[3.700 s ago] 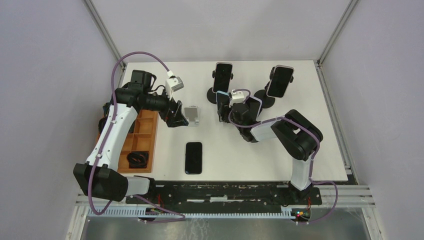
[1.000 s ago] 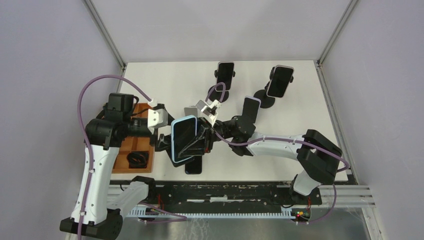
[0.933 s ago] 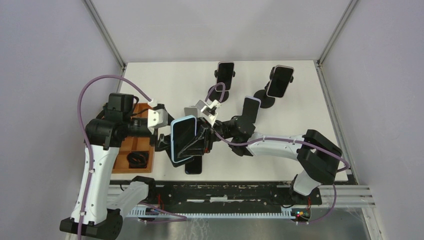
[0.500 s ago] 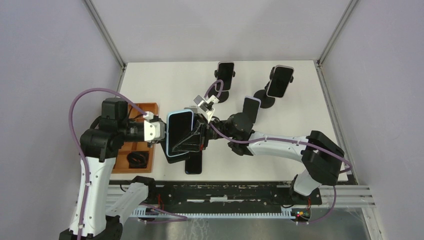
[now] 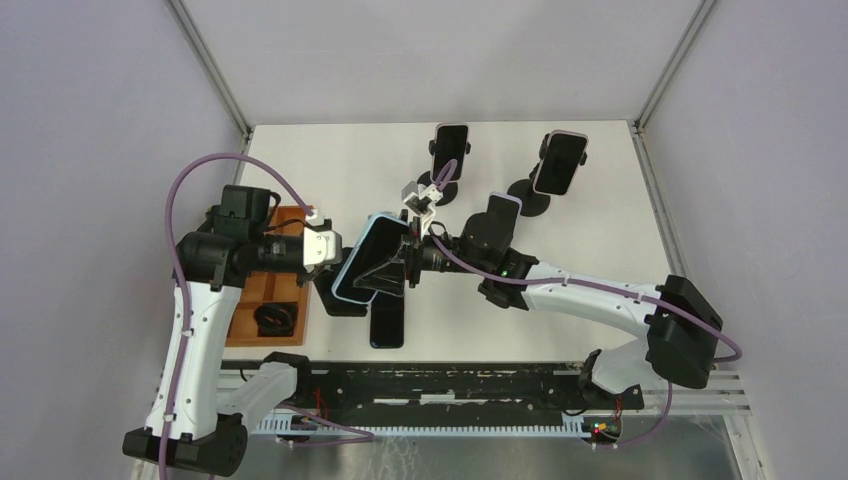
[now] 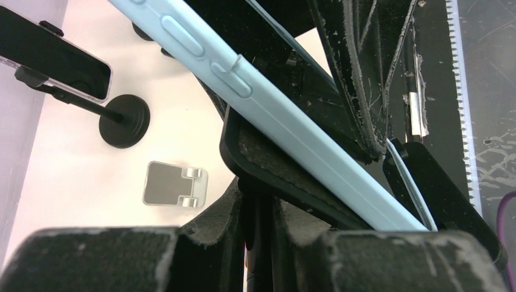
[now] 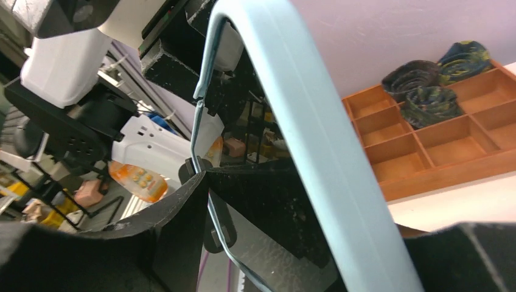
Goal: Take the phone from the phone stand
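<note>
While the blue-cased phone [image 5: 372, 262] hangs in mid-air btwn the two arms, still against its black stand and a bit toward 7 o'clock from the middle of the table [image 5: 330, 170], the worry is getting it off the stand. The left gripper [image 5: 342, 288] looks pinched onto the black phone stand. The left wrist cam shows the stand's black stem between its fingers, w/ the phone out past them. The right gripper [image 5: 402, 264] has a finger each side of the phone's 3 o'clock flank; can't tell from the pics if those jaws are squeezing or slack. If the right lets go, I'd guess the phone pivots or slides off the stand and drops onto the black phone [image 5: 387, 325] lying flat right below, toward 6 o'clock. If both clamp & the arms pull apart, it could get twisted or yanked free instead. Orientation: long axis runs approx 7 o'clock to 1 o'clock seen from overhead, far end toward 1, tilted, not level. The dark screen seems to face up & toward 3–4 o'clock, blue edge toward 10.
</note>
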Robot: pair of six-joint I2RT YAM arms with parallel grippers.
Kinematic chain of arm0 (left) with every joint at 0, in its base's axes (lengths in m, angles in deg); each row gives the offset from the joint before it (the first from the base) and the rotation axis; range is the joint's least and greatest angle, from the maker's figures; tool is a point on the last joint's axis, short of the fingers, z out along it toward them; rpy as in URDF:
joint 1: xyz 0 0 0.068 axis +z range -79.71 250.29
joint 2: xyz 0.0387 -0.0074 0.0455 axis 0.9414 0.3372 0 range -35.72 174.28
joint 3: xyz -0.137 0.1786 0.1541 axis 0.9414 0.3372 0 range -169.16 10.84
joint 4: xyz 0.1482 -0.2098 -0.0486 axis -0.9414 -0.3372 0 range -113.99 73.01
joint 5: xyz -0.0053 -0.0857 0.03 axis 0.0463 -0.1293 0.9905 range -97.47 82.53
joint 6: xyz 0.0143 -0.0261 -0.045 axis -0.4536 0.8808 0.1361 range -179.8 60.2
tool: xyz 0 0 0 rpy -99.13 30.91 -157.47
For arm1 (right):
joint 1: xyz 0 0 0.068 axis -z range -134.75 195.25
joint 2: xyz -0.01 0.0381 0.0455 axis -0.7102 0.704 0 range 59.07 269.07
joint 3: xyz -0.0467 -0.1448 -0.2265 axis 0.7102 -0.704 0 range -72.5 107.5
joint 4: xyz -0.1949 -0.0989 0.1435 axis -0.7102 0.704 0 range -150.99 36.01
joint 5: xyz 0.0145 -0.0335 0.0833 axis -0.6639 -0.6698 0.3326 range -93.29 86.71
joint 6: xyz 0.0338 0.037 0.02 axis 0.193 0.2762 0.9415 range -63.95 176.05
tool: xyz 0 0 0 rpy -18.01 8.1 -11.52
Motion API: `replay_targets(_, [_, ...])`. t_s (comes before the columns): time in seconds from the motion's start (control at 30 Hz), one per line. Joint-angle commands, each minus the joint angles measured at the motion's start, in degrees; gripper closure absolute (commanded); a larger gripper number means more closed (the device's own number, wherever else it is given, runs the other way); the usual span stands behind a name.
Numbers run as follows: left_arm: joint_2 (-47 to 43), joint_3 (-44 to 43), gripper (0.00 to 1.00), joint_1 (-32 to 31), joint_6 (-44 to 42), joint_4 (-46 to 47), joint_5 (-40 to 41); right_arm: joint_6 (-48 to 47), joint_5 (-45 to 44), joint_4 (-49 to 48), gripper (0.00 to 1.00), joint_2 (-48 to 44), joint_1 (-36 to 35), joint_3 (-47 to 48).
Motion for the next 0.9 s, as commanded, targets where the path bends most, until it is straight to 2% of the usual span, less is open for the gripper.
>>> replay_targets(0.0, [-1.3,-2.9,0.98,-1.1,-2.9,-7.0,-9.4,-9.0,-15.2,5.9,0.4,-2.4,1.9,3.1])
replay_targets(0.07, [-1.6,-2.2,0.98,-1.1,-2.9,-7.0,-9.3,-8.9,-15.0,4.9,0.4,-3.4,2.6,2.5])
replay_targets(0.17, [-1.7,-1.6,0.98,-1.1,-3.1,-7.0,-9.3,-6.7,-13.2,1.1,0.51,-4.0,3.0,1.4])
replay_targets(0.2, [-1.6,-1.5,0.98,-1.1,-3.2,-6.9,-9.2,-5.9,-12.4,0.3,0.52,-3.9,3.2,1.4])
replay_targets(0.4, [-1.3,-0.9,0.98,-1.1,-3.2,-7.0,-9.4,-1.5,-10.6,-3.6,0.49,-5.3,5.3,-0.9])
replay_targets(0.6, [-0.6,-1.0,0.98,-1.1,-1.8,-7.0,-11.7,7.2,-8.9,-13.4,0.54,-6.1,9.2,-6.0])
replay_targets(0.7, [-0.5,-0.8,0.98,-1.1,-1.9,-7.0,-11.5,8.5,-8.2,-14.9,0.58,-6.3,9.7,-6.1])
replay_targets(0.8, [-0.6,-0.3,0.98,-1.1,-1.9,-7.0,-10.9,9.6,-6.5,-15.2,0.78,-6.5,10.1,-5.8])
replay_targets(0.87, [-1.0,0.0,0.98,-1.1,-2.4,-7.0,-10.1,11.8,-4.7,-15.8,0.98,-7.1,11.0,-5.9])
